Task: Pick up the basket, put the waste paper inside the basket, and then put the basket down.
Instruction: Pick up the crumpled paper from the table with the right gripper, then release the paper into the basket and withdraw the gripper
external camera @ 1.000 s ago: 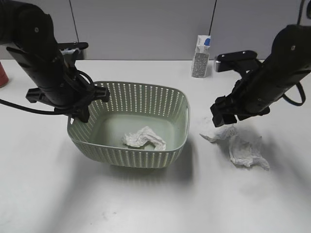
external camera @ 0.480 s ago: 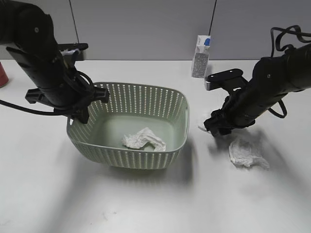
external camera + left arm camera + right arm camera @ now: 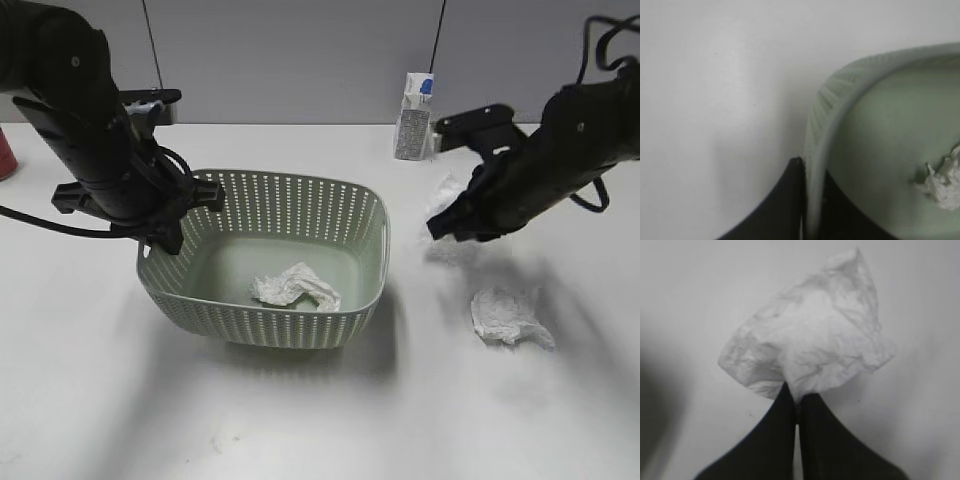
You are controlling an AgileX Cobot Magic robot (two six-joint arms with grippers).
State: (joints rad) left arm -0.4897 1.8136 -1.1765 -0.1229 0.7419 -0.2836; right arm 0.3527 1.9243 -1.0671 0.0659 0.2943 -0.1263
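The pale green basket (image 3: 300,205) is held at centre left, its left rim gripped by my left gripper (image 3: 160,238); the left wrist view shows the jaws (image 3: 811,170) shut on the basket rim (image 3: 830,115). One waste paper wad (image 3: 295,285) lies inside the basket and also shows in the left wrist view (image 3: 942,182). My right gripper (image 3: 445,222) is shut on a second paper wad (image 3: 443,193), held above the table right of the basket; the right wrist view shows the jaws (image 3: 797,396) pinching this wad (image 3: 815,335). A third wad (image 3: 508,318) lies on the table at the right.
An upright white-grey carton with a blue mark (image 3: 414,116) stands at the back, behind my right arm. A red object (image 3: 6,155) sits at the far left edge. The white table (image 3: 320,420) stretches toward the front.
My right gripper closed on a paper wad on the table and lifted it up and slightly back. The left arm and basket stayed put.
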